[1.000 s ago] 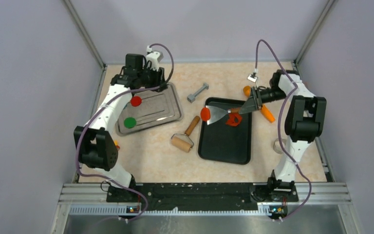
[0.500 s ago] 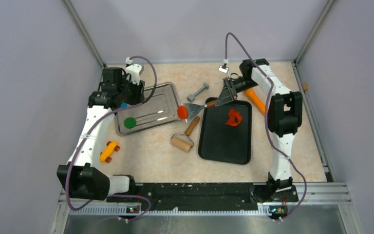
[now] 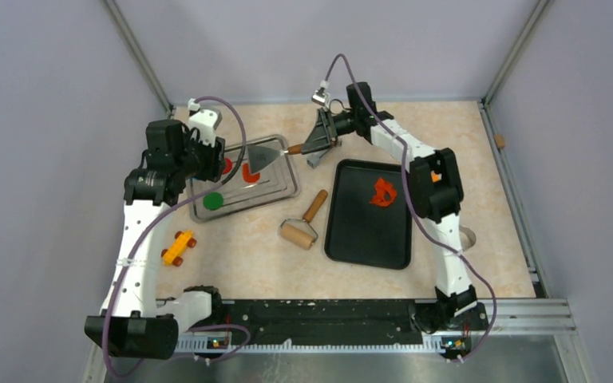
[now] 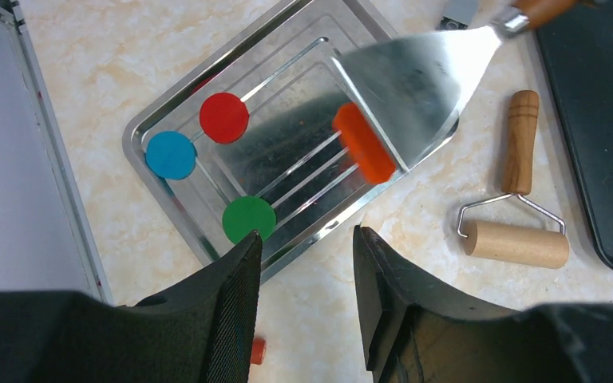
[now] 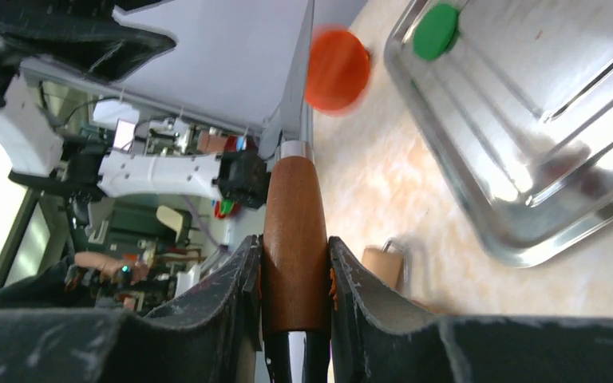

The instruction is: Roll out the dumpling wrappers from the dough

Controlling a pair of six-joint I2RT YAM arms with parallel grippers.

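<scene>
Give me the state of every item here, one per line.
spatula, gripped by right tool, blade over silver tray
orange disc, tilted at blade edge
red disc, flat in tray
blue disc, flat in tray
green disc, flat in tray
left tool, open, empty
rolling pin, lying unheld

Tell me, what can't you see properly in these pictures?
- Top view: the left gripper hides the blue disc on the silver tray.
- Right wrist view: the orange disc is blurred; whether it touches the spatula is unclear.
- Left wrist view: the top edge cuts off the right gripper holding the spatula.
</scene>
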